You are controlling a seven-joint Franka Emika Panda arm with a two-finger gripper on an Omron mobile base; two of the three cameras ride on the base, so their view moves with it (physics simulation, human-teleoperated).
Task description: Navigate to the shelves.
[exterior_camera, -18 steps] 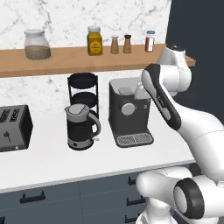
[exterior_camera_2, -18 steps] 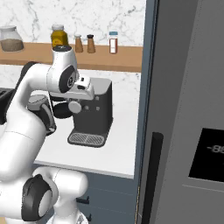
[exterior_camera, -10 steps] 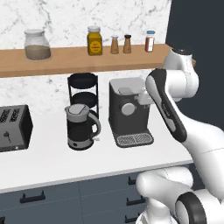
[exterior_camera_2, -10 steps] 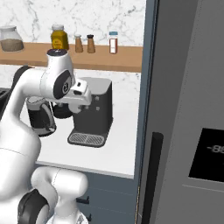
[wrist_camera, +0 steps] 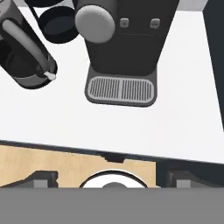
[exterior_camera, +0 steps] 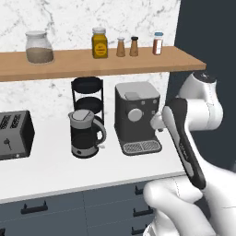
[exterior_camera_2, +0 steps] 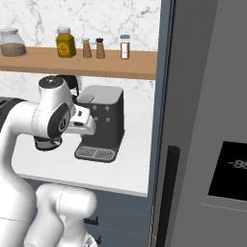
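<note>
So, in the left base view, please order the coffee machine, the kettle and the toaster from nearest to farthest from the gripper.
1. Coffee machine: right next to the gripper, at the counter's right end.
2. Kettle: in the middle of the counter.
3. Toaster: at the picture's far left edge.

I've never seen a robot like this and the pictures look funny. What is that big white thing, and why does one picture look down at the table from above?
The big white thing is a robot arm on a base that can drive around a pretend, computer-drawn kitchen. Two pictures come from cameras on its base, one behind it on each side. The third comes from a camera on its hand, which is pointing down, so you see the white counter from above. On the counter stand a coffee machine, a kettle, a toaster and a small black round stand. Above them runs the long wooden shelf, holding jars and little bottles. The robot is holding nothing. Its job is to drive up to that shelf.
</note>
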